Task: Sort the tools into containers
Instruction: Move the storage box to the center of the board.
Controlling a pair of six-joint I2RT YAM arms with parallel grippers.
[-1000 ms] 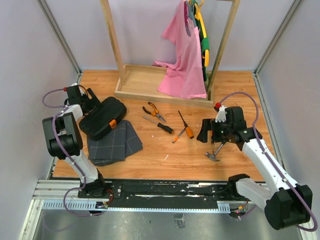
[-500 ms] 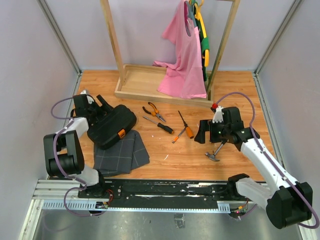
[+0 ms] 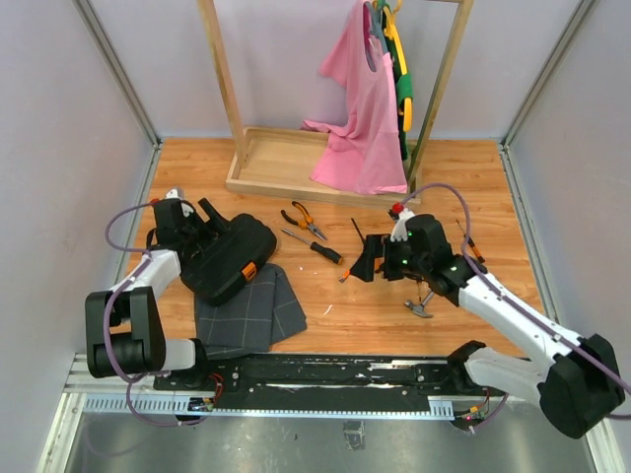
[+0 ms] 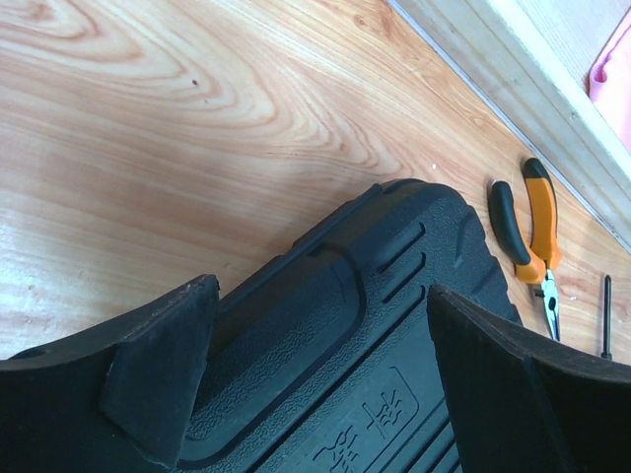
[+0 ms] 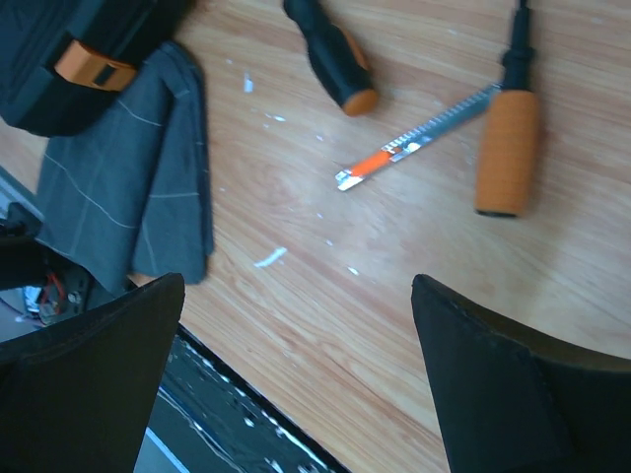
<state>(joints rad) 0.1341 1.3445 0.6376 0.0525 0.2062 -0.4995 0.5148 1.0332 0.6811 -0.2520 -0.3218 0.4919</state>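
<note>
The black plastic hinged tool case (image 3: pixel 232 258) sits shut on the left, partly on the dark grey checked cloth (image 3: pixel 251 313), its long axis running near-left to far-right. The left gripper (image 4: pixel 320 345) stands wide astride the case's far-left side, clamping nothing. The right gripper (image 5: pixel 296 335), also wide and empty, hangs over mid-table. Just ahead of its fingertips lies the orange-handled screwdriver (image 5: pixel 508 133), handle pointing along its reach. The right arm looks clearly nearer the loose tools.
</note>
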